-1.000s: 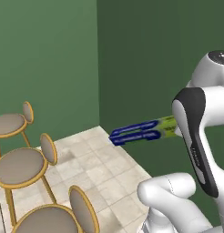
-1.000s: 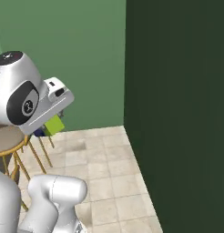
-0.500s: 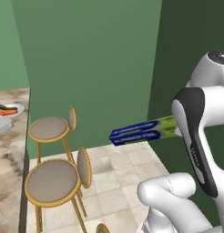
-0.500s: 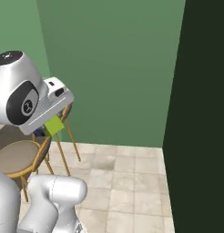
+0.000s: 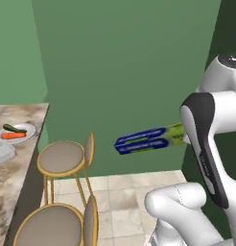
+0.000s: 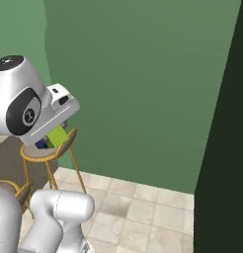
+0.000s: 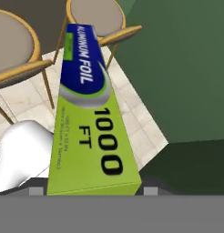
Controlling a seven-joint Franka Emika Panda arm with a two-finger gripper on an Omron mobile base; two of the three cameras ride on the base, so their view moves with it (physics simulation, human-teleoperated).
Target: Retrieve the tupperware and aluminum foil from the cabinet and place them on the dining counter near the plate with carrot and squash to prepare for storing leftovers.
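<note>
The aluminum foil [image 5: 147, 140] is a long blue and lime-green box held level in the air, sticking out to the left of my white arm. In the hand view the aluminum foil [image 7: 89, 113] runs straight away from the hand, and my gripper [image 7: 93, 190] is shut on its green end. The same green end [image 6: 57, 136] peeks out under the hand in the right base view. On the marble dining counter [image 5: 14, 178] at the far left sits the white plate [image 5: 17, 132] with an orange carrot and a dark green squash. A pale flat tupperware [image 5: 2, 153] lies just in front of it.
Round stools with brass frames stand along the counter: one [image 5: 62, 157] below the foil, another [image 5: 55, 225] nearer. A green wall [image 5: 129, 72] faces me close ahead. A dark green wall [image 6: 224, 148] rises at the right. Tiled floor [image 6: 143, 212] lies below.
The whole picture has swung as the base turned: the stools slid across and the counter with the plate came into view at left. The foil stays gripped in the same pose.
</note>
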